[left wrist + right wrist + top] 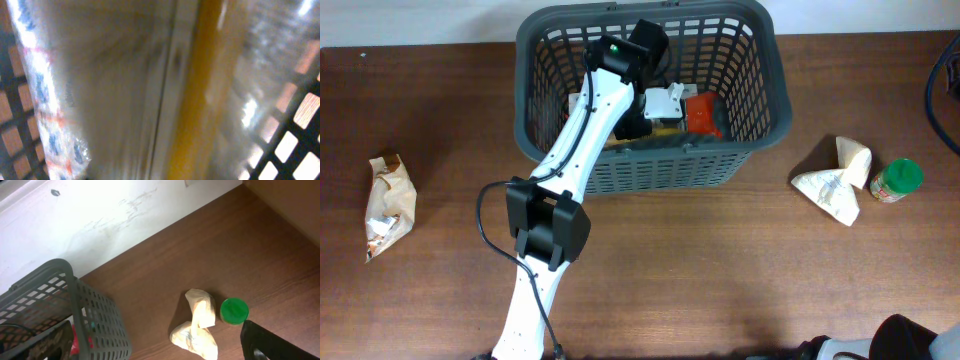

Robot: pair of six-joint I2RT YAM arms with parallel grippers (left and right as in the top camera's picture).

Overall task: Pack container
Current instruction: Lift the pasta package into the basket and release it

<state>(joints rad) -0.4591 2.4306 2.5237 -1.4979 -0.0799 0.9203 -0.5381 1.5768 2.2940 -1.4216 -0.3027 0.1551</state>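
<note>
1. Begin at the left gripper [658,108], sunk among the goods inside the container [660,172]. Slightly open and spreading, but cannot tell whether anything is still between the fingers (wrist view too smeared, nothing but a blurred clear wrapper [100,75] hard against the lens, a yellow band [200,90] beside it, lattice at the edges).
2. The right gripper [260,341] is spread wide and empty: a dark finger in each bottom corner of its own view, well apart from the container.
3. Just beside the left gripper, a red packet [702,115], low against the container's near wall.
4. Then the container itself: upright and open-topped, toward the far middle of the counter [720,280].
   - Judged stiff, light for its bulk and not fragile, though liable to skid on the smooth wood if shoved from within.
   - Best taken by the thick rim on the two long sides, not by the thin slotted walls. Better left where it stands during packing.
5. Further out, three things lying loose:
   - On the left, a crumpled brown paper bag [390,205], well apart from the container.
   - On the right, a crumpled white paper bag [835,180], with a green-lidded jar [897,180] just beside it.
   - Probably soft, light and easily crushed in the case of the bags. Hard, round and prone to roll in the case of the jar.
6. Writing: red and blue print along the wrapper's edge, too blurred to read. Something printed on the jar's label, too small to read. No brand legible anywhere.
</note>
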